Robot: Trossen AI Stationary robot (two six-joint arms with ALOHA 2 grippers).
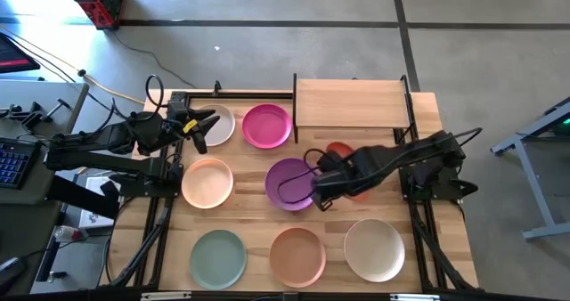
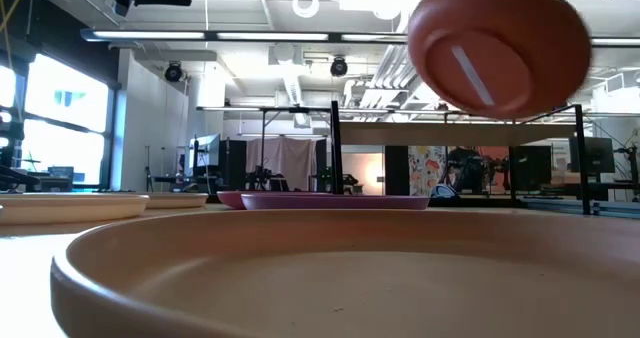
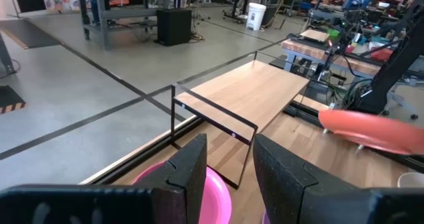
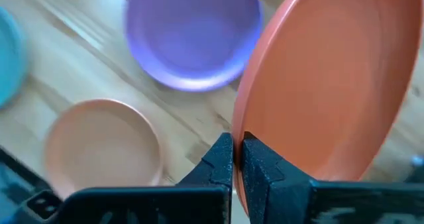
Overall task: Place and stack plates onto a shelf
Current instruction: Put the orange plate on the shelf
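My right gripper (image 4: 237,144) is shut on an orange-red plate (image 4: 324,85), which hangs high over the table's middle right (image 2: 500,43), in front of the shelf (image 1: 352,103). The light wooden shelf with black uprights stands at the far edge. The purple plate (image 1: 289,183) lies just left of the held one. Flat on the table lie the magenta (image 1: 267,126), peach (image 1: 207,182), sage green (image 1: 217,258), salmon (image 1: 297,256) and off-white (image 1: 374,249) plates. My left gripper (image 1: 200,127) hovers open over the cream plate (image 1: 221,123) at the far left. My right gripper pinches the orange-red plate's rim (image 4: 246,128) between its two fingers, one on the inner face and one on the underside. The fingers come from above, pointing steeply down. The plate is lifted clear and tilted, its underside (image 2: 480,68) toward the table's near edge.
The black frame rails (image 1: 419,221) run along both sides of the wooden table. In the low view the near salmon plate (image 2: 300,268) fills the foreground. Bare wood shows between the plate rows and on the shelf board (image 3: 245,91).
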